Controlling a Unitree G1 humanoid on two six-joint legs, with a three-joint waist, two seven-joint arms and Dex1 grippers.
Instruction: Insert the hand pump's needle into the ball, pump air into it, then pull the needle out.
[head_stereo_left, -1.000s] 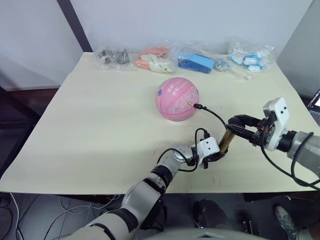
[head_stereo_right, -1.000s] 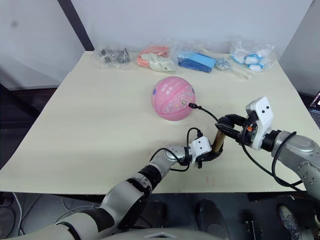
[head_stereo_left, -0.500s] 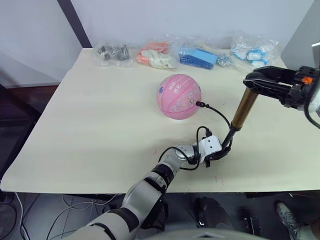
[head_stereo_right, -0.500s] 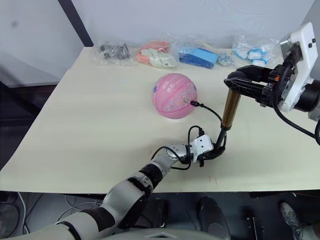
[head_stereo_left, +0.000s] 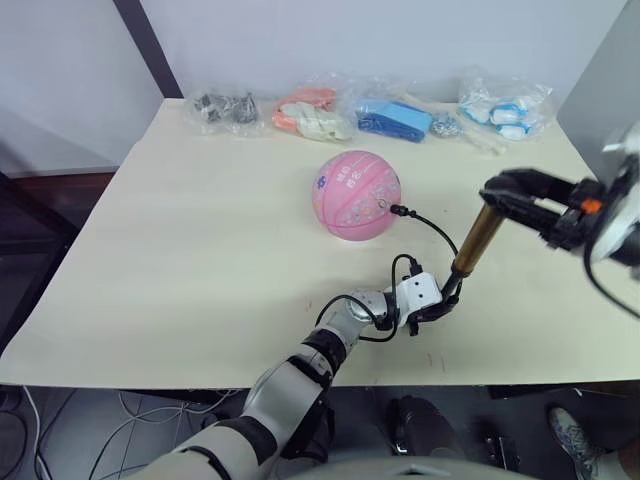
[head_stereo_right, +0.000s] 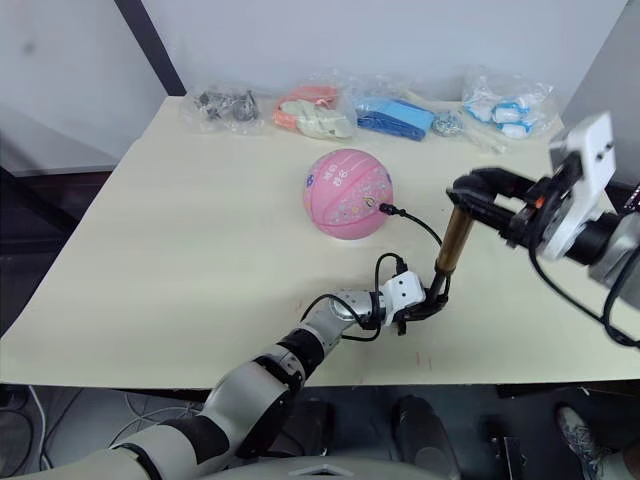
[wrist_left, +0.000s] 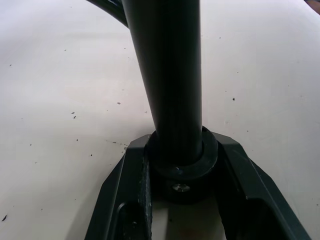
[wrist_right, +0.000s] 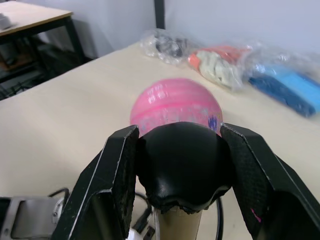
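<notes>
Both grippers pinch the gold-barrelled black-capped hand pump (head_stereo_left: 470, 250), left gripper (head_stereo_left: 447, 300) at its base, right gripper (head_stereo_left: 500, 192) at its handle; a skewed stroke could tug the thin black hose and, seemingly, unseat the short needle (head_stereo_left: 393, 210) from the pink ribbed ball (head_stereo_left: 356, 195).

A lab or test room is suggested by a bare pale table (head_stereo_left: 200, 250), bagged items (head_stereo_left: 310, 115) lined up against a plain wall (head_stereo_left: 400, 40), and loose floor cables (head_stereo_left: 130, 430).
</notes>
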